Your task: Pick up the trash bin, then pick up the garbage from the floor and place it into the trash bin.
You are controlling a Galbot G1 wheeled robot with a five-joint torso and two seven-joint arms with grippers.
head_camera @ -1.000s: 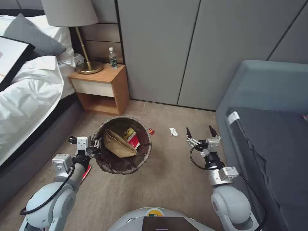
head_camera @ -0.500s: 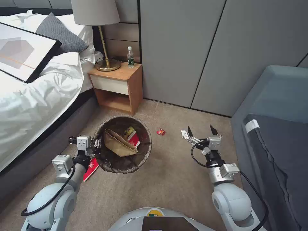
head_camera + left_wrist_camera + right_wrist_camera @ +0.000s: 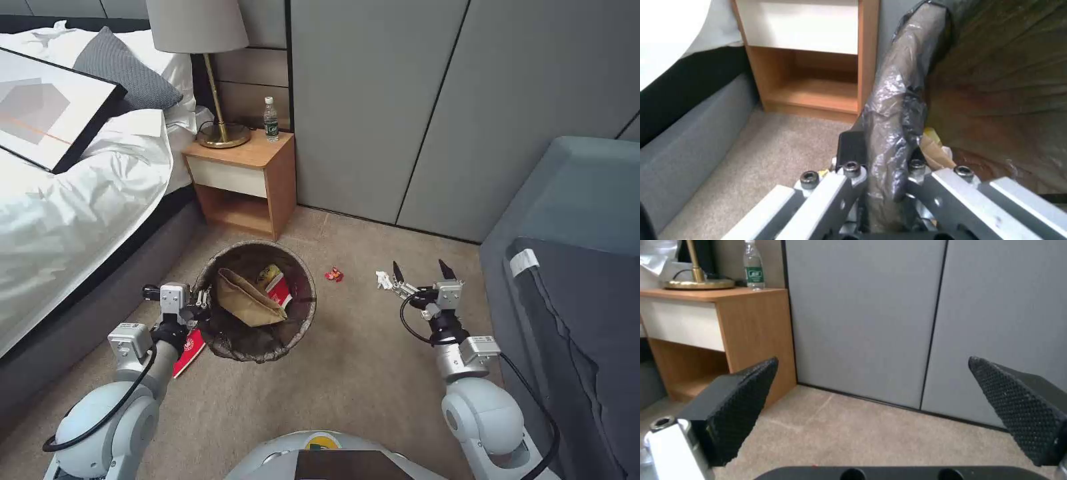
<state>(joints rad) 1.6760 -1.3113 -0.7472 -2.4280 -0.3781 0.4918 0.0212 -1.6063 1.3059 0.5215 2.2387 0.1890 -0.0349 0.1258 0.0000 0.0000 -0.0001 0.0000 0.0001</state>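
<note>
We hold the trash bin (image 3: 257,303) by its rim, our left gripper (image 3: 200,301) clamped on it. Beyond the bin, a white tissue scrap (image 3: 383,279) lies just beside our right gripper (image 3: 420,270), whose fingers spread wide and empty; a red wrapper (image 3: 334,274) sits between tissue and bin.

Layout about the trash bin (image 3: 255,303), head view.
The left pincer (image 3: 200,303) grips the bin's left rim; a flat packet (image 3: 189,351) lies on the floor just left of the bin, partly under it. A paper bag (image 3: 245,299) and small packets (image 3: 275,285) lie in the bin. Behind the bin stands the nightstand (image 3: 241,181), bearing a lamp (image 3: 212,73) and bottle (image 3: 270,120). Right of the bin lie a small wrapper (image 3: 334,274), then a tissue scrap (image 3: 383,279), beside the spread right pincer (image 3: 421,271).
</note>
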